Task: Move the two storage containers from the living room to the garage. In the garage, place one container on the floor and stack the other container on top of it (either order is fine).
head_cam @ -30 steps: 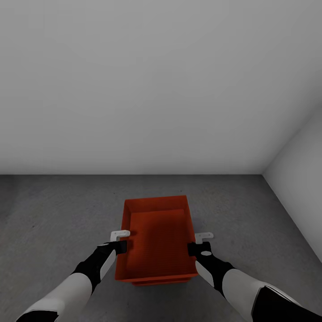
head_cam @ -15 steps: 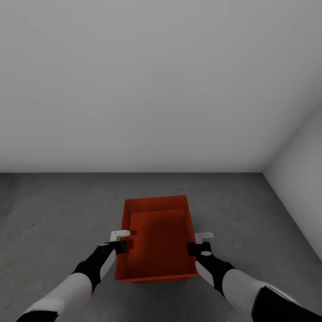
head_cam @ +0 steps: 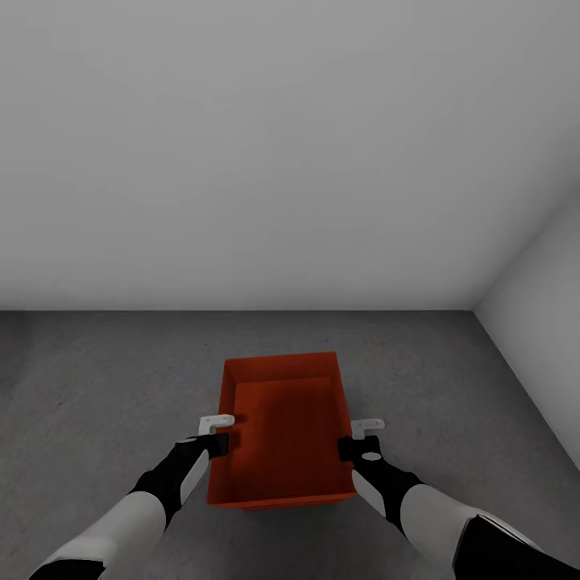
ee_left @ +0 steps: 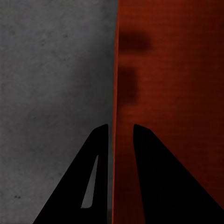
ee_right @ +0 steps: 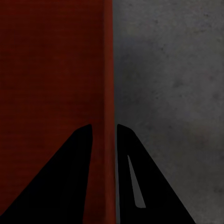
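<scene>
The place is a bare garage-like room. A rough, speckled dark grey concrete floor spreads beneath and ahead of both grippers, and the wrist views show the same surface close beside the fingers. A plain grey-white wall rises well beyond them, meeting a second wall in a corner off to the right gripper's side.

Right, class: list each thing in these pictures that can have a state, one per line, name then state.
Orange-red ribbed storage container: upright, open-topped, empty, gripped on both side walls.
Left gripper: shut on the container's left wall.
Right gripper: shut on its right wall.
Dark grey concrete floor: bare around the container.
</scene>
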